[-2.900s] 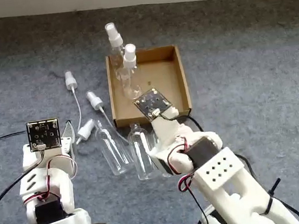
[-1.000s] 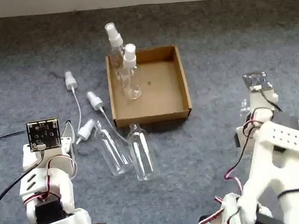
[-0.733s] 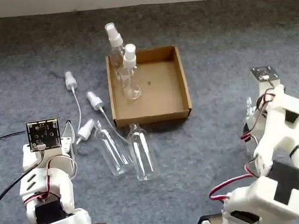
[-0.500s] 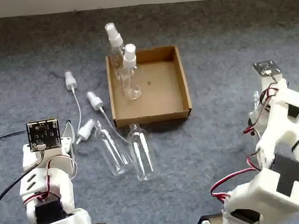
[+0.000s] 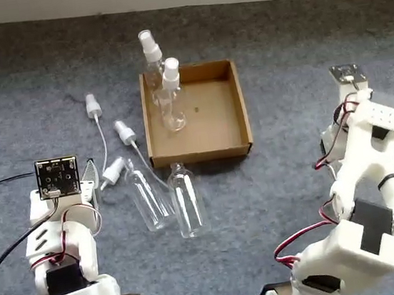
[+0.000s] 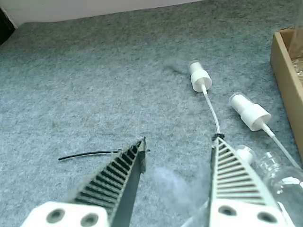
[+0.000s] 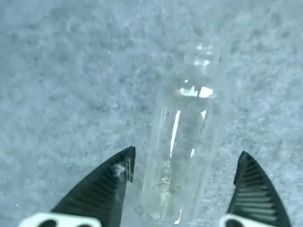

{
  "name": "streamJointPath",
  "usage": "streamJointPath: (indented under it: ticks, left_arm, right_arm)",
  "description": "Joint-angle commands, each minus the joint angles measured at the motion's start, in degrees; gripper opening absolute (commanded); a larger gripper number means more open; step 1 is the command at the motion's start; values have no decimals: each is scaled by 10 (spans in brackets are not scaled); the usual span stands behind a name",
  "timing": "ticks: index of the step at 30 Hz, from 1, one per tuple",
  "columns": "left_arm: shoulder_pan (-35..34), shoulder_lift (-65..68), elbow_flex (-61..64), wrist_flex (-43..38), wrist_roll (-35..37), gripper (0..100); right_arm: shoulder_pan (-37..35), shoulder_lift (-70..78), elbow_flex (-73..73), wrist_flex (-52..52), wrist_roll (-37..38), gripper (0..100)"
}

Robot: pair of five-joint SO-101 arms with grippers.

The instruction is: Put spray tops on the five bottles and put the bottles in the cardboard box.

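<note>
At the near left, the left claw (image 6: 180,142) hangs released, its jaws spread wide above the gray carpeted table (image 5: 279,51) and gripping nothing. A thin black wire (image 6: 87,153) lies on the table just left of it.

Right of the claw lie three loose spray tops, the first two with thin tubes trailing. They are the far spray top (image 5: 92,105), the middle spray top (image 5: 125,132) and the near spray top (image 5: 113,170). The near one lies close by the claw's right finger.

Next come two clear bottles on their sides, side by side, near the box's near wall. The left lying bottle (image 5: 147,194) has its neck just beside the near spray top, and the right lying bottle (image 5: 187,200) points its neck at the box.

The cardboard box (image 5: 239,106) sits mid-table, open side up. A capped bottle (image 5: 171,107) stands inside it by the left wall. Another capped bottle (image 5: 150,59) is at the far left corner, inside or just outside I cannot tell.

Well to the right, the right claw (image 7: 185,158) is released. Its jaws stand on either side of a fifth clear bottle (image 7: 187,118), which lies on the table apart from both fingers.
</note>
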Motion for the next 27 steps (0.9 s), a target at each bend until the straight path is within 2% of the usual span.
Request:
streamJointPath:
  ticks: [1,4,10,20,25,27]
  left_arm:
    - [-3,-4,-1,-11,3,210]
    - [-3,-4,-1,-11,3,210]
    - [-3,-4,-1,-11,3,210]
    - [-3,-4,-1,-11,3,210]
    - [-3,-5,-1,-11,3,210]
    - [-3,-5,-1,-11,3,210]
  right_arm:
    - [-29,-4,-67,6,-47,276]
    - [-37,-4,-86,6,-76,276]
    - [-36,29,-97,4,-81,275]
    - [-19,218,-311,91,-84,275]
    - [-19,258,-358,91,-84,272]
    - [-19,266,-357,91,-82,241]
